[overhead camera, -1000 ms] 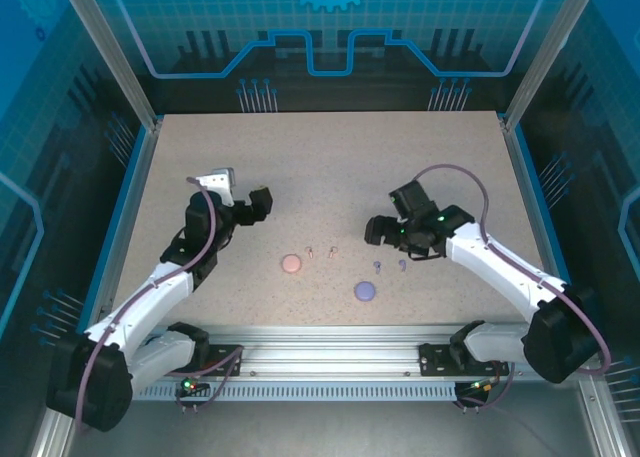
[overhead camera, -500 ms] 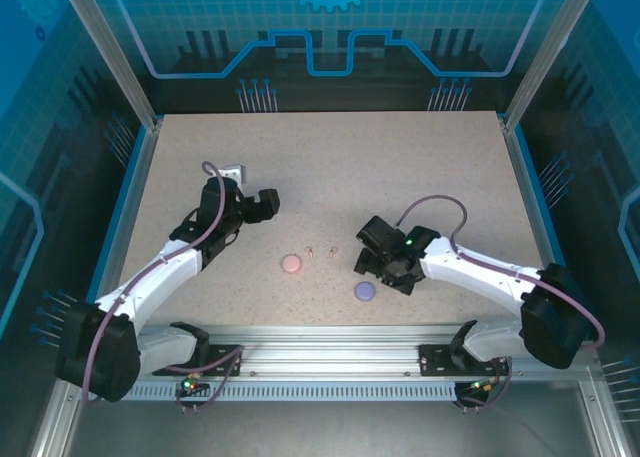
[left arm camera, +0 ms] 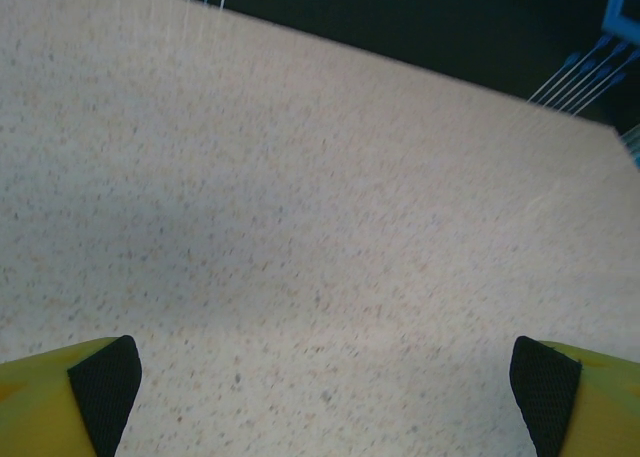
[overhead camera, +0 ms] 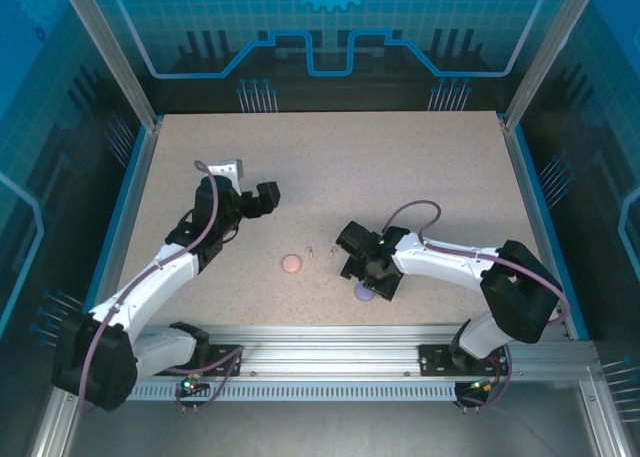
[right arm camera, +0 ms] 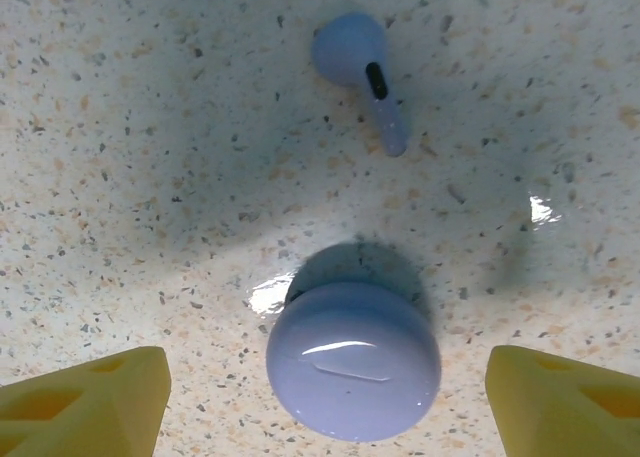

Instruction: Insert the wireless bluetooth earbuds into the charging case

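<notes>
**Item 1. Purple case** (right arm camera: 353,360). A round, glossy, smooth-domed puck of lilac plastic, seen from above. A curved highlight runs across its top. It is shut, so what it holds cannot be told. It sits flat on the table (left arm camera: 300,227), a matte beige surface flecked with dark and orange specks.

**Item 2. Purple earbud** (right arm camera: 360,72). A small bud in the same lilac, with a rounded head, a short tapering stem and a dark strip where the two join. In the right wrist view it lies on its side on the table, near the purple case but apart from it, on the side away from the fingertips.

**Item 3. Pink case** (overhead camera: 291,263). A round, pale pink disc, also shut. In the top view it lies left of the purple case and a little farther from the arm bases.

**Item 4. Pink earbud** (overhead camera: 309,249). A tiny pale piece lying loose on the table just beside the pink case, on its purple-case side. Its shape is too small to make out.

**Item 5. Right gripper** (right arm camera: 325,407). It has yellow wedge-shaped fingers (right arm camera: 85,402). The jaws are spread wide, one on each side of the purple case, with bare table showing between each finger and the case. It holds nothing.

**Item 6. Left gripper** (left arm camera: 325,397). It has yellow fingers with black textured pads (left arm camera: 105,377). The jaws are fully spread over bare table and hold nothing. It is well apart from the purple case, to the left and farther back.
</notes>
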